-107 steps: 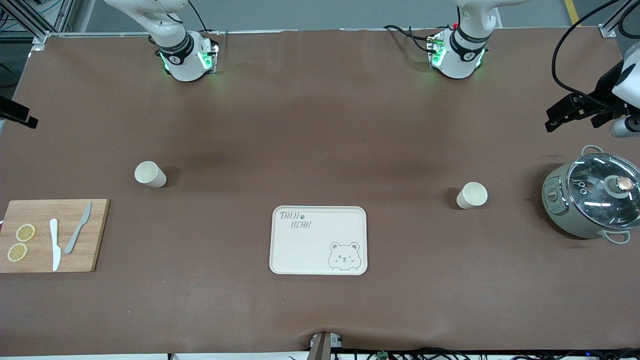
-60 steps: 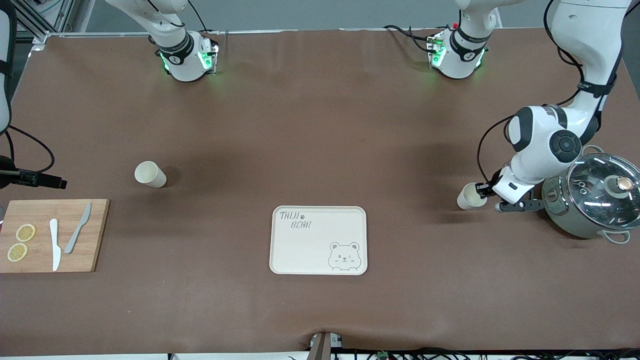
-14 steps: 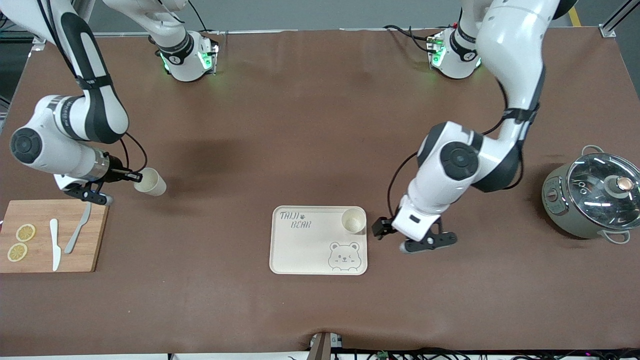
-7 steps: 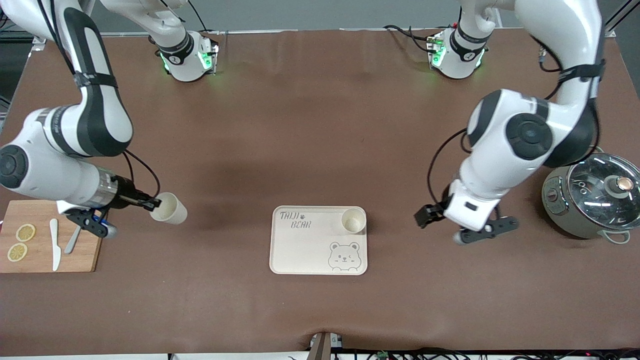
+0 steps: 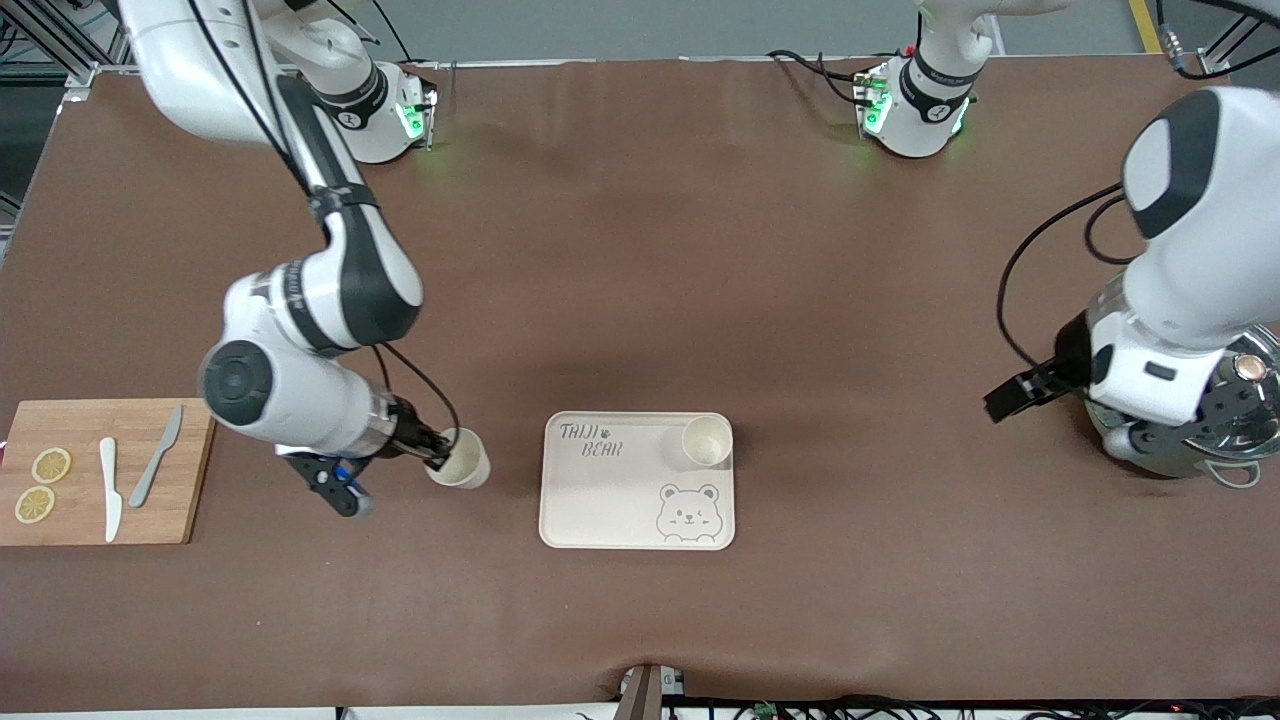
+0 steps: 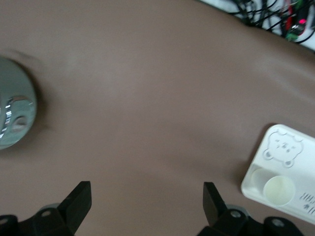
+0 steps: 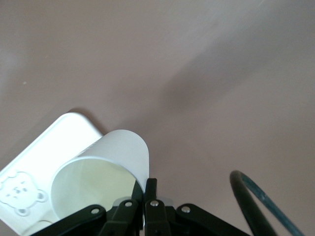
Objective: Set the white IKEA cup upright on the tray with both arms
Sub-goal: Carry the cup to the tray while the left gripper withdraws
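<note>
The cream tray [image 5: 600, 500] lies at the table's middle, near the front camera. One white cup [image 5: 706, 440] stands upright in its corner toward the left arm's end. My right gripper [image 5: 437, 458] is shut on the rim of a second white cup [image 5: 460, 466] and holds it tilted well above the table, beside the tray's edge toward the right arm's end. The right wrist view shows this gripper [image 7: 146, 189] pinching the cup's wall [image 7: 113, 157], with the tray [image 7: 44, 157] below. My left gripper [image 5: 1005, 400] is open and empty beside the pot; it [image 6: 145, 206] shows spread over bare table.
A green pot [image 5: 1255, 410] with a glass lid stands at the left arm's end, partly hidden by the left arm. A bamboo cutting board [image 5: 195, 480] with lemon slices and two knives lies at the right arm's end.
My right gripper has carried its cup from beside the cutting board to the tray's edge. My left arm has drawn away from the tray toward the pot, gripper open.
</note>
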### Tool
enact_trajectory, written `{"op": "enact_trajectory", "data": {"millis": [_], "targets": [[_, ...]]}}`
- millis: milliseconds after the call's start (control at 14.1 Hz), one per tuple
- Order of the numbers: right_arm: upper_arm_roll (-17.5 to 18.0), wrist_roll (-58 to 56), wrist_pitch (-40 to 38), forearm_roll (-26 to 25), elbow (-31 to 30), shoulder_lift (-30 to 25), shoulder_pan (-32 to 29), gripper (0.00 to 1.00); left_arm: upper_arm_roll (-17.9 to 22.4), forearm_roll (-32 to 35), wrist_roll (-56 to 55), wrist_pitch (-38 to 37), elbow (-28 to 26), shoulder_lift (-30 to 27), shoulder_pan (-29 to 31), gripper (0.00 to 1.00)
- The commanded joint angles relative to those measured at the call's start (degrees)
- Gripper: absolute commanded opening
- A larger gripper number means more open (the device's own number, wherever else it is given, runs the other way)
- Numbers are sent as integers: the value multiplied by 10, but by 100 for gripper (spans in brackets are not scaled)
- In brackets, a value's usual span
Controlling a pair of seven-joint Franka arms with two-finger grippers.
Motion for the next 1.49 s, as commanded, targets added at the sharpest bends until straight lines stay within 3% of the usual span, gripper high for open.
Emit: {"op": "enact_trajectory", "data": {"millis": [0, 355, 781, 1279, 1350, 1421], "targets": [[-5, 66, 10, 8, 74, 52, 23, 0, -2, 12, 51, -51, -14, -39, 20, 100], [-5, 113, 30, 8, 75, 80, 58, 0, -3, 13, 121, -130, -17, -87, 59, 100], [0, 158, 61, 8, 73, 117, 87, 0, -4, 11, 190, -142, -20, -114, 82, 100], [1, 176, 60, 32, 56, 119, 98, 0, -5, 12, 204, -144, -27, -125, 81, 100], [0, 178, 60, 32, 54, 121, 98, 3, -7, 12, 204, -144, -25, -126, 81, 100], [0, 176, 60, 31, 54, 123, 98, 24, -7, 11, 204, -144, -25, -129, 81, 100]]}}
